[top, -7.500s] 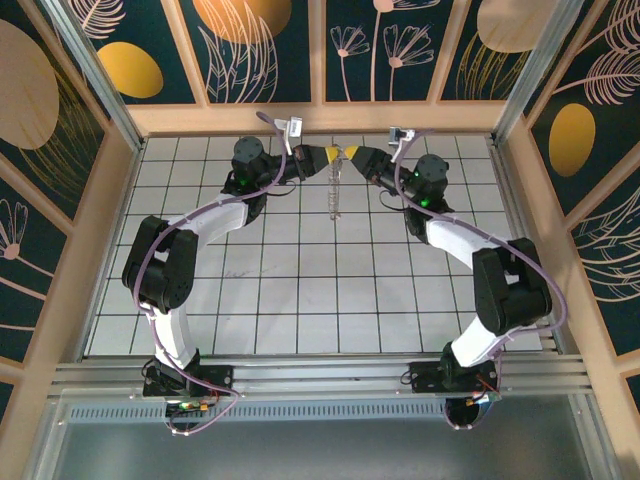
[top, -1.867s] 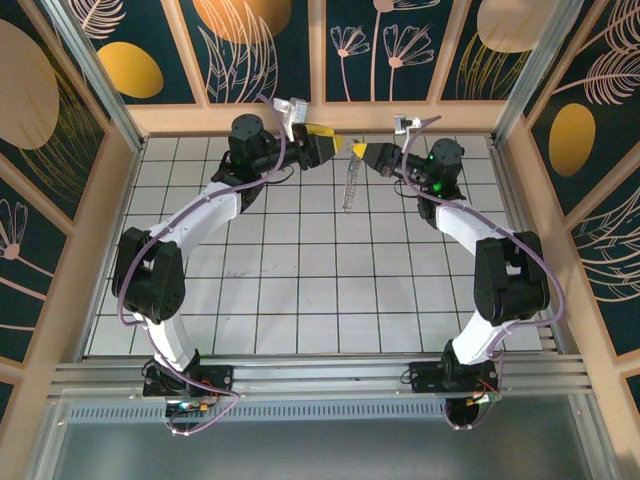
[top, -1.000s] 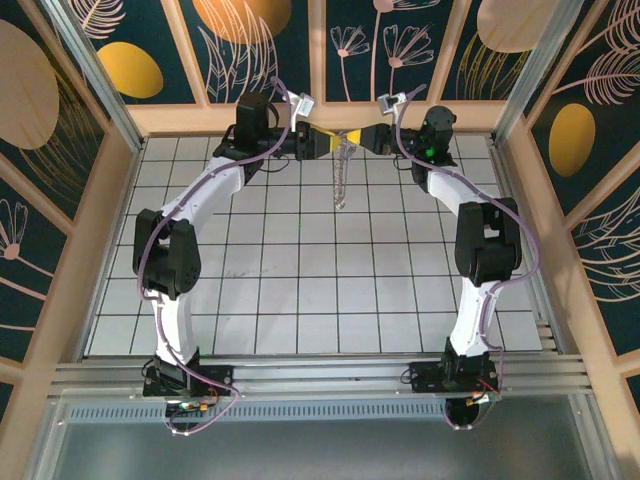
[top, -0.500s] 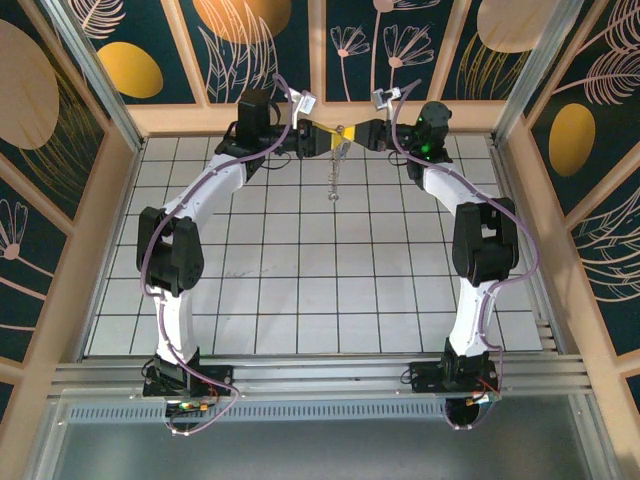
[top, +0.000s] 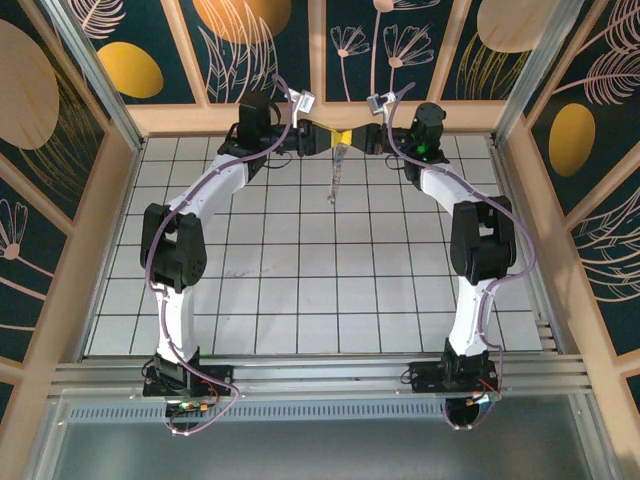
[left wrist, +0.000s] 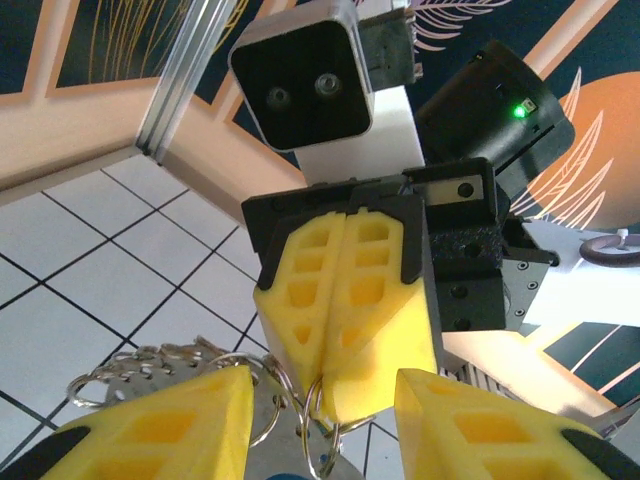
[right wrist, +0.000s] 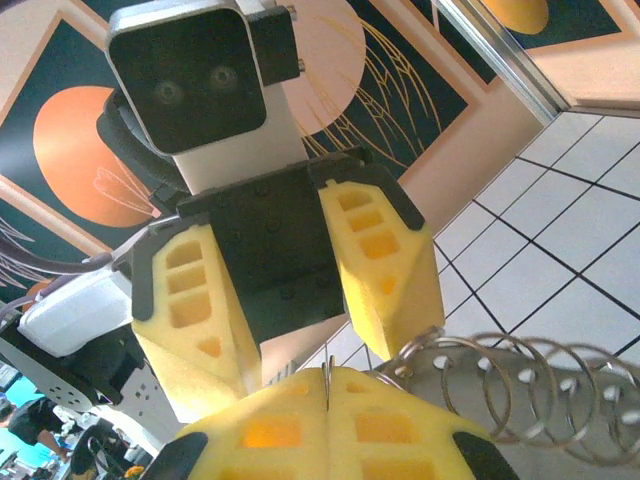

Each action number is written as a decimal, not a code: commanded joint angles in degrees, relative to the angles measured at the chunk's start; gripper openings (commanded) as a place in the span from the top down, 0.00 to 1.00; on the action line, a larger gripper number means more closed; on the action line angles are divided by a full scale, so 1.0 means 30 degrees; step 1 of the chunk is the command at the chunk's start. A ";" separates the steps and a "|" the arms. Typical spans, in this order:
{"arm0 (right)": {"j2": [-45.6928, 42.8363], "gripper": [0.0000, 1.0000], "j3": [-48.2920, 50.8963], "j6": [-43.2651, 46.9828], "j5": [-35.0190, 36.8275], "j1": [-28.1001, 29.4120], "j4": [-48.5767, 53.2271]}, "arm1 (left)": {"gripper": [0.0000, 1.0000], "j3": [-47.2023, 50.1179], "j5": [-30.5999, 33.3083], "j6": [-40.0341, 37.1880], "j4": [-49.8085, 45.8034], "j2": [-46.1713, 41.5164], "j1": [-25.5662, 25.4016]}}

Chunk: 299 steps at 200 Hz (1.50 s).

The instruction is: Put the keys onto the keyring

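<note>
Threading is judged to be at an early stage: the keyring (right wrist: 500,390) is pinched by the closed right gripper (left wrist: 325,395) and held in the air above the middle of the far edge of the table (top: 300,300), with its coil of rings hanging down toward the tiles. The left gripper (right wrist: 300,345) is set nose to nose with the right one, its fingers spread apart on either side of the right fingertips and clamped on nothing that can be seen. Whether any of the keys is already on the keyring cannot be told, so feeding them on is taken as work left to do.
</note>
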<state>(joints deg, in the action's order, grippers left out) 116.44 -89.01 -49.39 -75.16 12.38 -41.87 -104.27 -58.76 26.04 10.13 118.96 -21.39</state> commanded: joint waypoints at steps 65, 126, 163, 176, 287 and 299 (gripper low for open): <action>0.0053 1.00 -0.1003 0.0875 -0.0392 0.0143 0.0172 | 0.62 0.0288 -0.0690 0.0839 0.1605 -0.0014 0.0215; -0.0085 1.00 -0.0917 0.0934 -0.0442 0.0053 0.0213 | 0.60 0.0498 -0.0512 0.0863 0.1687 0.0192 0.0234; -0.0128 1.00 -0.0900 0.0936 -0.0435 0.0013 0.0183 | 0.66 0.0499 -0.0685 0.0965 0.1762 0.0287 0.0243; -0.0097 1.00 -0.0926 0.0910 -0.0404 0.0021 0.0186 | 0.68 0.0577 -0.0770 0.1020 0.1858 0.0329 0.0236; -0.0105 1.00 -0.0887 0.0930 -0.0376 -0.0016 0.0158 | 0.78 0.1100 -0.0742 0.1770 0.2920 0.0367 0.0237; -0.0096 1.00 -0.0856 0.0924 -0.0328 0.0026 0.0150 | 0.82 0.1156 -0.0816 0.1963 0.3182 0.0418 0.0243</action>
<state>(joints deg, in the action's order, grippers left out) 116.44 -89.65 -47.88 -75.11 12.43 -39.94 -101.36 -59.72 30.44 15.70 119.00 -20.99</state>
